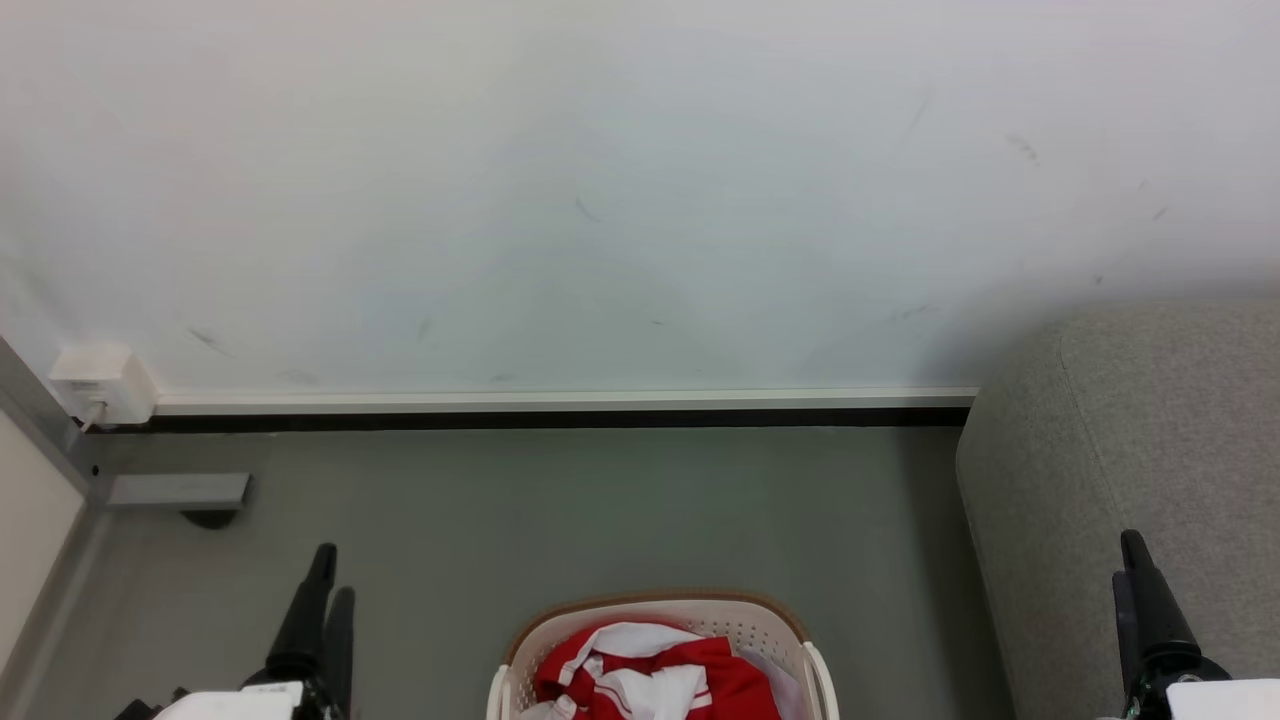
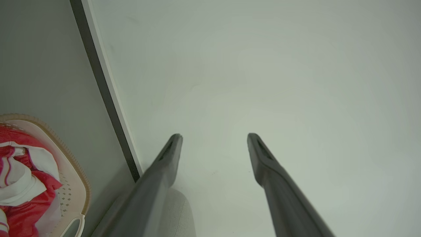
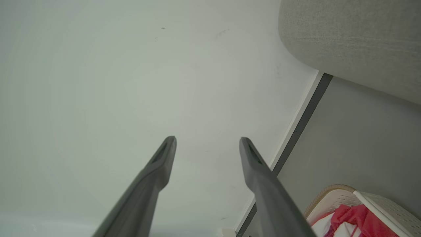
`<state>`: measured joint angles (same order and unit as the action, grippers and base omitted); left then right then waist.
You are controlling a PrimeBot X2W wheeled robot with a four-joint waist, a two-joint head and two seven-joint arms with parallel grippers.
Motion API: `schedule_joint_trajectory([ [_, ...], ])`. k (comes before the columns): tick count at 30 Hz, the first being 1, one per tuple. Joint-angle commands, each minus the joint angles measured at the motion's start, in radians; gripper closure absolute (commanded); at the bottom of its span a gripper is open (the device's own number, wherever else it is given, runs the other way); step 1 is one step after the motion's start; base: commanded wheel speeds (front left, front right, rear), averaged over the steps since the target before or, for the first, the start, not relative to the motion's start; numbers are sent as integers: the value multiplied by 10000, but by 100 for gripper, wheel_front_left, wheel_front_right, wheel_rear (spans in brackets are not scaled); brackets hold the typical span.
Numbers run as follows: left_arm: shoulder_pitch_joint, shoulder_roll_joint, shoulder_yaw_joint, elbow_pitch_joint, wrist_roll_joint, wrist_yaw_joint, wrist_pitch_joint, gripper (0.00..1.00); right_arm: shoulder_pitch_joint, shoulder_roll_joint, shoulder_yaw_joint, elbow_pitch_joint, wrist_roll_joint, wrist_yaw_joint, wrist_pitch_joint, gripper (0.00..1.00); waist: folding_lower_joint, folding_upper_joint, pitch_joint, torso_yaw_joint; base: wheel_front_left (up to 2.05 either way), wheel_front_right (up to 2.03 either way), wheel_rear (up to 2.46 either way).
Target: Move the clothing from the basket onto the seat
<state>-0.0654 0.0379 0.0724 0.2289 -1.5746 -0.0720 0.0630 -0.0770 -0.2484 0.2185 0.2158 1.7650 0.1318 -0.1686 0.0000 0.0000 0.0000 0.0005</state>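
Note:
The clothing [image 1: 655, 675], red with white trim, lies crumpled inside the basket [image 1: 520, 650], a cream perforated tub with a brown rim at the bottom centre of the head view. The grey seat [image 1: 1140, 450] rises at the right, next to the basket. My left gripper [image 1: 333, 575] hangs over the floor left of the basket, and my right gripper [image 1: 1127, 560] hangs in front of the seat. Both are apart from the clothing. In the wrist views the left gripper [image 2: 214, 135] and right gripper [image 3: 207, 139] stand open with nothing between the fingers, pointing at the wall. The basket [image 2: 77, 171] [image 3: 388, 204], the clothing [image 2: 19, 177] [image 3: 358, 217] and the seat [image 3: 355, 42] lie off to the side.
A pale wall [image 1: 640, 200] with a white-and-black baseboard [image 1: 560, 410] closes the far side. A white wall box [image 1: 100, 385] and a grey floor fitting [image 1: 180, 490] sit at the far left. Grey floor [image 1: 600, 510] stretches between the basket and the wall.

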Motion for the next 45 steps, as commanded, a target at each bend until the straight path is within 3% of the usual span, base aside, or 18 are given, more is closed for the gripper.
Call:
schedule_joint_trajectory([
  [1,-204,63,-47,-112,277,-82,-122,0,-54,-15,-121,-242,-552,-2,-75,0,1,0,-1,4,0,0,0],
  [10,-223,78,-165,-42,1860,-150,-531,0,14,233,-232,-431,-3253,-3,-186,0,1,0,0,9,0,0,0],
  [23,-182,89,-48,-215,5244,-200,-1042,0,-101,413,-317,-147,-7268,-6,-331,0,0,0,9,-39,0,0,0],
  [45,-104,124,-209,-87,8749,-273,-1746,0,-73,939,-740,-15,-10976,-9,-529,0,0,0,-29,-94,0,0,0],
])
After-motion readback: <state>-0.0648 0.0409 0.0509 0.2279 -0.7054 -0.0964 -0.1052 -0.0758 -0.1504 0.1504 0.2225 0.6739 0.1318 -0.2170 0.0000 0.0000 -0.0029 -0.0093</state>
